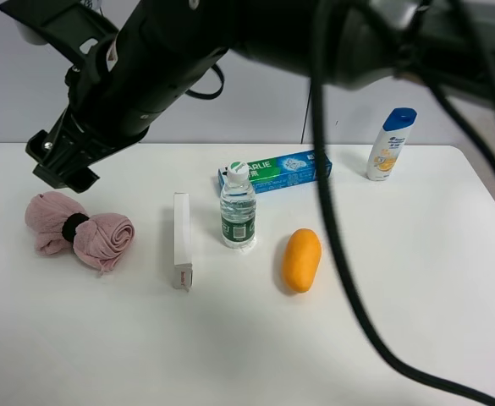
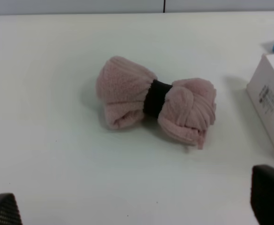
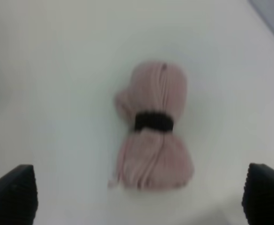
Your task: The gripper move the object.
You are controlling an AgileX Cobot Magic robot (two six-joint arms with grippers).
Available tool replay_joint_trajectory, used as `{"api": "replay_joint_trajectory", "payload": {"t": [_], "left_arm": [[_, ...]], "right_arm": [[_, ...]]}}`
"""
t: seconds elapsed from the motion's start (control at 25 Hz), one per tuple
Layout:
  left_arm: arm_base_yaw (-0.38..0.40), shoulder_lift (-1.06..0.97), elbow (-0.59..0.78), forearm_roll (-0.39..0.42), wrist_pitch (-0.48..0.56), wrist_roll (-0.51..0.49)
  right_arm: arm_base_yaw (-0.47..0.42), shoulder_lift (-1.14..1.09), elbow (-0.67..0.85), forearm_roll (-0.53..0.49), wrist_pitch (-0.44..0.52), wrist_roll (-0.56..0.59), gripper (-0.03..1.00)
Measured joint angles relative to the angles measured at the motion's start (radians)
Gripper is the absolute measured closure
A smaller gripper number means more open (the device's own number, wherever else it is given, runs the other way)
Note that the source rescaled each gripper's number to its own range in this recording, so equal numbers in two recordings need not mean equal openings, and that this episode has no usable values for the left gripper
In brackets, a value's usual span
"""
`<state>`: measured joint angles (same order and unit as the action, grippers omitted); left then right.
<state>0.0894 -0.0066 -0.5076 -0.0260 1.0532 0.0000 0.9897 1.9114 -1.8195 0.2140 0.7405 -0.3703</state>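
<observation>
The object, a pink fuzzy towel bundle (image 1: 79,230) cinched by a black band, lies on the white table (image 1: 399,321) at the left. A black arm reaches across from the upper right, and its gripper (image 1: 61,165) hangs just above and behind the bundle, apart from it. In the right wrist view the bundle (image 3: 153,124) lies below the open right gripper (image 3: 137,192), whose fingertips (image 3: 12,190) stand wide apart. In the left wrist view the bundle (image 2: 155,101) lies ahead of the open, empty left gripper (image 2: 137,206). I cannot pick out the left gripper in the exterior view.
A white box (image 1: 182,239) lies right of the bundle and also shows in the left wrist view (image 2: 270,101). Further right are a water bottle (image 1: 238,207), an orange oval fruit (image 1: 301,259), a blue-green toothpaste box (image 1: 277,172) and a shampoo bottle (image 1: 391,144). A black cable (image 1: 340,254) hangs across the view.
</observation>
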Motion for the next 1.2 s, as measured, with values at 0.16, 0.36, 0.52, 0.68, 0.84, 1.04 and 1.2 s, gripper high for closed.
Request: {"api": "replay_joint_trajectory", "payload": {"t": [0.16,0.36,0.52,0.68,0.84,1.04,1.2], "left_arm": [[0.0,0.0,0.0,0.0,0.0,0.0],[0.0,0.0,0.0,0.0,0.0,0.0],[0.0,0.0,0.0,0.0,0.0,0.0],[0.0,0.0,0.0,0.0,0.0,0.0],[0.0,0.0,0.0,0.0,0.0,0.0],[0.0,0.0,0.0,0.0,0.0,0.0],[0.0,0.0,0.0,0.0,0.0,0.0]], "right_arm": [[0.0,-0.093,0.0,-0.081,0.158,0.003,0.19],[0.0,-0.178,0.0,-0.214,0.272,0.008,0.19],[0.0,-0.225,0.0,-0.247,0.341,0.035,0.19],[-0.001,-0.241,-0.001,-0.289,0.442,0.092,0.19],[-0.087,-0.256,-0.001,-0.298,0.472,0.143,0.19],[-0.338,-0.282,-0.001,-0.313,0.478,0.15,0.19],[-0.561,-0.305,-0.001,-0.317,0.479,0.15,0.19]]}}
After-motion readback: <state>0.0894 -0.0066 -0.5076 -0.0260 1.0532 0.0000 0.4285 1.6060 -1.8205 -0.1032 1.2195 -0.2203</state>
